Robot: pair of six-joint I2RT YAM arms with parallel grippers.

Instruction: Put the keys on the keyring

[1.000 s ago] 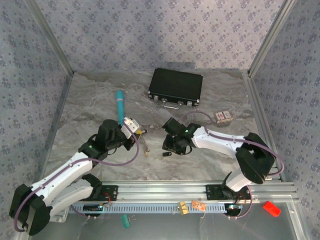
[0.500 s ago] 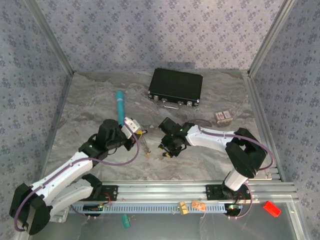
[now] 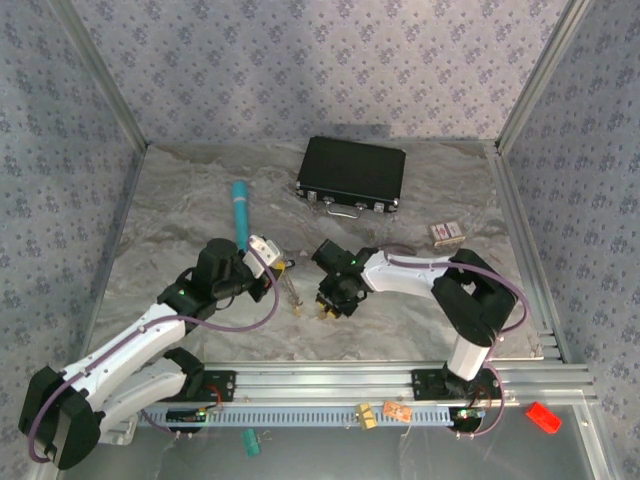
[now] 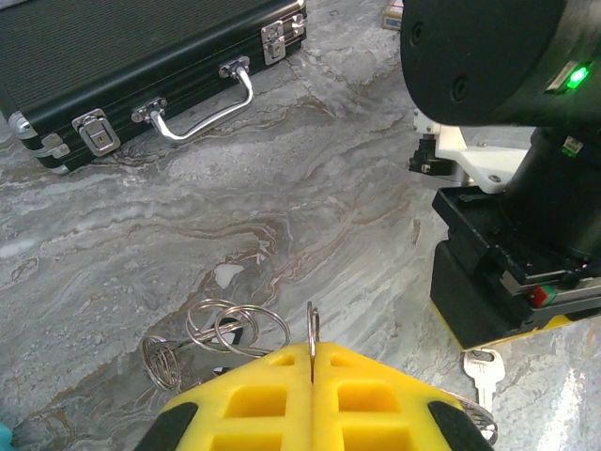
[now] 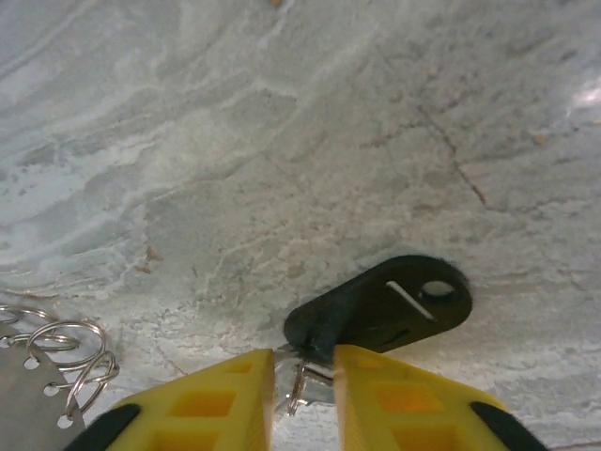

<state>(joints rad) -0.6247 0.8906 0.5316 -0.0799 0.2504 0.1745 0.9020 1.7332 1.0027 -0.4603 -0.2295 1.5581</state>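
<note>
While the left claw (image 4: 312, 355) pinches the keyring (image 4: 312, 324), the right claw (image 5: 305, 365) — closing on the black-headed key (image 5: 362, 315) — has edged closer

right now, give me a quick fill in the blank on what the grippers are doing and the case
1. The left gripper holds the keyring on edge between ____ fingers.
2. The right gripper straddles the blade of the ____ key.
3. The case has a ____ handle.
Missing words: yellow; black; silver.
</note>
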